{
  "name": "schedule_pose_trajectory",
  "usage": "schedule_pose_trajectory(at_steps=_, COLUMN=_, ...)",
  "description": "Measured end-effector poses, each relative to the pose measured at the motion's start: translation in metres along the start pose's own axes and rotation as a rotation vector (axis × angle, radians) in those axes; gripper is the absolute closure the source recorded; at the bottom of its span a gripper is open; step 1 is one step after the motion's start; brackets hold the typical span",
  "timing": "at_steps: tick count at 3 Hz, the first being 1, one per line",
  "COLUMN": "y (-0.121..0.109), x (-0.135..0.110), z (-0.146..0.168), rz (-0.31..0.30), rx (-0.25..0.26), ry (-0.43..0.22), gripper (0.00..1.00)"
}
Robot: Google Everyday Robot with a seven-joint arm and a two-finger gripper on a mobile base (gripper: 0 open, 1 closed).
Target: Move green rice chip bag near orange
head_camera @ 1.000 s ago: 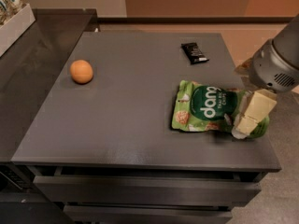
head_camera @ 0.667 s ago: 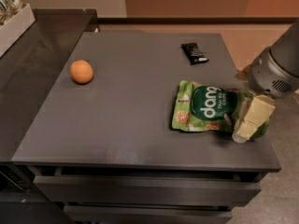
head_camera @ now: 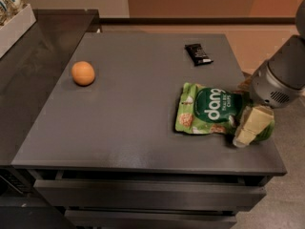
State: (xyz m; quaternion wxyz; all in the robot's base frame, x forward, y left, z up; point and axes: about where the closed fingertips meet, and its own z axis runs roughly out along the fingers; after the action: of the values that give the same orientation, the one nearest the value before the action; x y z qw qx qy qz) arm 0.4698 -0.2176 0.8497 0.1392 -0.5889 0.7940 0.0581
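The green rice chip bag lies flat on the right part of the dark grey table, its "dang" lettering facing up. The orange sits on the table's left side, far from the bag. My gripper comes in from the right edge and is down at the bag's right end, covering part of it. A strip of green bag shows on the far side of the gripper.
A small black wrapped bar lies at the back of the table, behind the bag. A lower dark counter adjoins on the left, with a white bin of packets at its far end. Drawers run under the table's front edge.
My gripper has come down slightly and shifted a little left onto the bag's right end. The bag, the orange and the black bar have not moved.
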Motion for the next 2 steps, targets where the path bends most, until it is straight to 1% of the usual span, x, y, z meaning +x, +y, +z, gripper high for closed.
schedule_pose_trajectory(at_steps=1, y=-0.006, x=-0.001, z=0.0, rz=0.004, rx=0.013, ry=-0.002, gripper=0.38)
schedule_pose_trajectory(at_steps=2, y=-0.011, x=-0.009, z=-0.015, rz=0.0, rx=0.037, ry=-0.026, gripper=0.61)
